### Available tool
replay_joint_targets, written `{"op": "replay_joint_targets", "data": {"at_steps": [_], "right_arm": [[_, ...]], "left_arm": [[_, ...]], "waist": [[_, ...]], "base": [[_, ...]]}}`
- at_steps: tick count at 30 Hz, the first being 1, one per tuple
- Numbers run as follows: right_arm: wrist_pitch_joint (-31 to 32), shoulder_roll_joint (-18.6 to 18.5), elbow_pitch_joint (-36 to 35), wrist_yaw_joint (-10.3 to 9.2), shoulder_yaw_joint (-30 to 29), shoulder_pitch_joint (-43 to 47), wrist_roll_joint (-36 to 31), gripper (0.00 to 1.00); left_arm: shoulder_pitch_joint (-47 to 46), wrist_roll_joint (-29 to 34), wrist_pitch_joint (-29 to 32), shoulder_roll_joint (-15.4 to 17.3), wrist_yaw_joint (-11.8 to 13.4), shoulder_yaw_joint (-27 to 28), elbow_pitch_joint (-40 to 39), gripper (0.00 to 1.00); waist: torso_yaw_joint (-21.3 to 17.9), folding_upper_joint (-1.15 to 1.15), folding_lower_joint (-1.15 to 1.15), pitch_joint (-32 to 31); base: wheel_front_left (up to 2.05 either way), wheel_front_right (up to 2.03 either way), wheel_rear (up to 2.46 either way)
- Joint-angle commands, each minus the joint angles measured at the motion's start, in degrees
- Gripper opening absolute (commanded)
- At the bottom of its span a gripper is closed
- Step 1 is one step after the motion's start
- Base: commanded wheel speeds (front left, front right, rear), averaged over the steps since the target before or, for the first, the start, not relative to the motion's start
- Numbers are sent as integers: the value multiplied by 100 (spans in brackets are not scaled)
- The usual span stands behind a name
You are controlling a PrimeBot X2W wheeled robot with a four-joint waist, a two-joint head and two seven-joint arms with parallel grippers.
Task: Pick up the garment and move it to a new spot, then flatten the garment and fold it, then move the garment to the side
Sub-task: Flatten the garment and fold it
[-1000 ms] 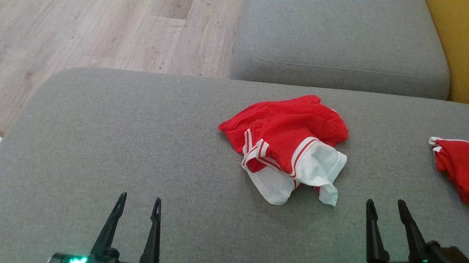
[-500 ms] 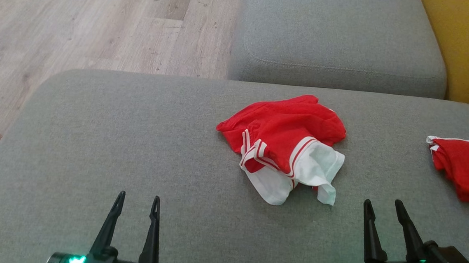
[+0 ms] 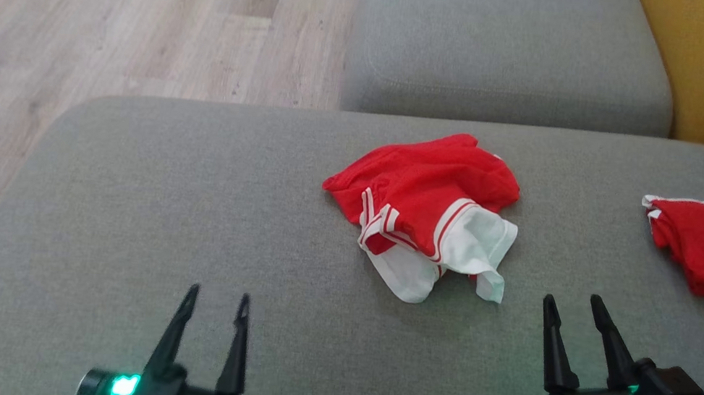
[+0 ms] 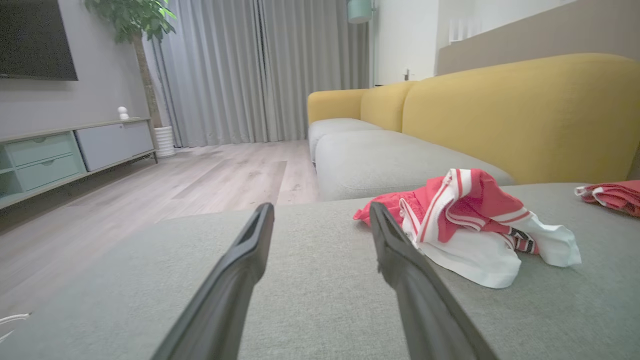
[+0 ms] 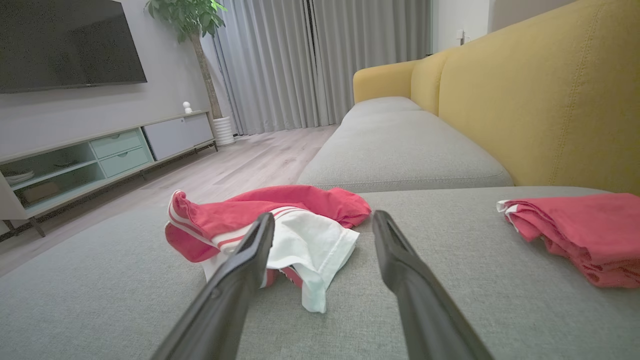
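Head view: we see a grey sofa cushion beside wood floor. The crumpled red-and-white garment lies at 1 o'clock from our left gripper and at 11 o'clock from our right gripper.

Left wrist view: jaws spread wide, empty, garment at 2 o'clock.

Right wrist view: jaws parted, empty, garment at 11 o'clock, a folded red garment at 3 o'clock.

Head camera looking down on cushion — wrist cameras skimming low toward curtains, all sharing red garment.
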Motion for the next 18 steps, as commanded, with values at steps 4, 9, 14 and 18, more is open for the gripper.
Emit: {"op": "replay_joint_targets", "data": {"at_steps": [4, 9, 14, 18], "right_arm": [[-63, -35, -307, 37, 233, -332, 37, 100], [-63, -35, -382, 37, 374, -435, -21, 100], [-63, -35, -444, 37, 499, -618, -135, 100], [-63, -35, -488, 37, 539, -781, -218, 100]], "left_arm": [[-930, 204, -29, 76, -346, -109, 327, 100], [-1871, 458, -18, 166, -755, -556, 1324, 100], [-2765, 637, 65, 150, -928, -939, 2231, 100], [-3354, 659, 43, 111, -996, -1175, 2800, 100]], "waist": [[-72, 0, 0, 207], [-219, 0, 0, 450], [-482, 0, 0, 810], [-705, 0, 0, 1050]], "base": [[0, 0, 0], [0, 0, 0], [0, 0, 0], [0, 0, 0]]}}
